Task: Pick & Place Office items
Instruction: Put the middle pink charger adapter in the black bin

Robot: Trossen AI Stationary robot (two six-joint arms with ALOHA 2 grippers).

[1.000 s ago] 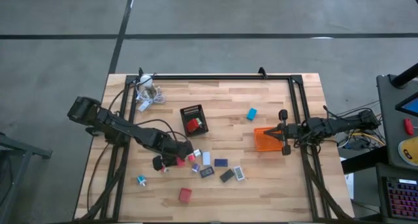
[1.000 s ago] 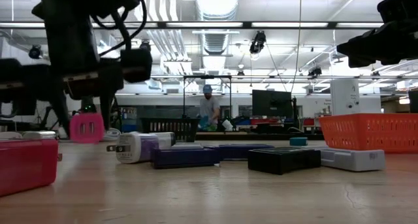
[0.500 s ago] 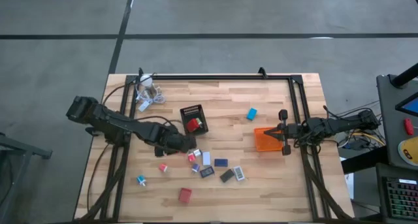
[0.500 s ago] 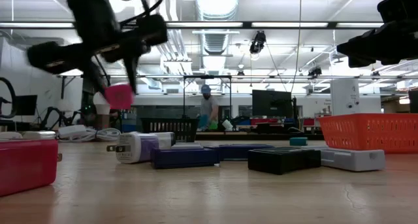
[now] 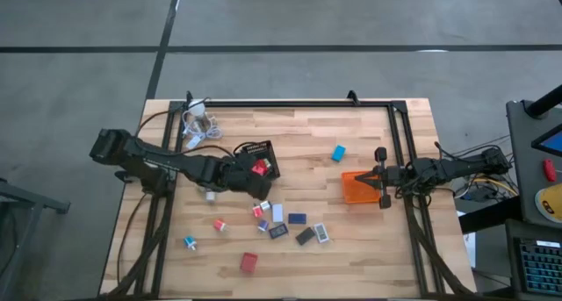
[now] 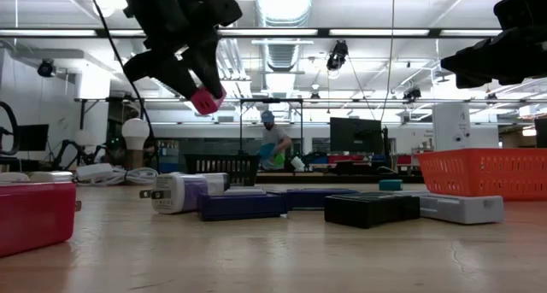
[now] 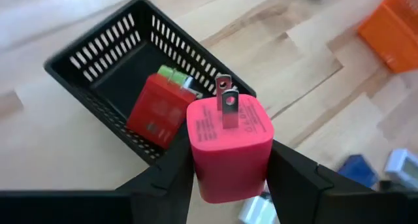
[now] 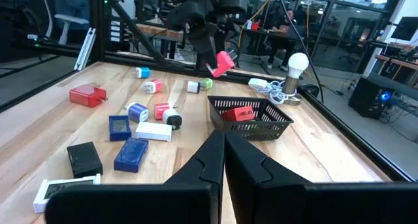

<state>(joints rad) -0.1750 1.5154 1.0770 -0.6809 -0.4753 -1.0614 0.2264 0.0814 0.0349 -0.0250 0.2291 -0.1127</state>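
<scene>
My left gripper [image 5: 253, 172] is shut on a pink plug block [image 7: 228, 149] with two metal prongs. It hangs in the air over the near left corner of the black mesh tray [image 5: 255, 146], and the block also shows in the low view [image 6: 205, 101]. A red block with a green piece [image 7: 160, 110] lies inside that tray. Several other office items [image 5: 279, 220] lie scattered on the table nearer the front. My right gripper [image 8: 222, 145] waits shut at the table's right, next to the orange tray [image 5: 356, 189]. My left gripper pinches the pink block's two opposite sides [image 7: 196, 165] between its two fingers [image 7: 290, 175]. The fingers slant downward from the table's left. The block is lifted clear of the table and tilted, and its prongs [image 7: 225, 106] stick out beyond the fingertips toward the tray.
A white bulb with cords [image 5: 198, 121] lies at the far left corner. A lone blue block [image 5: 338, 152] sits right of the black tray, a red block [image 5: 249, 262] near the front edge, and a small teal piece [image 5: 189, 242] at the front left. A black frame rail [image 5: 290, 102] runs along the far edge.
My left gripper has risen from the table with the pink block and gone toward the far edge and a little right, up to the black tray. Its wrist has rolled, so the block is now tilted. The block has been lifted clear. My right arm has kept still.
</scene>
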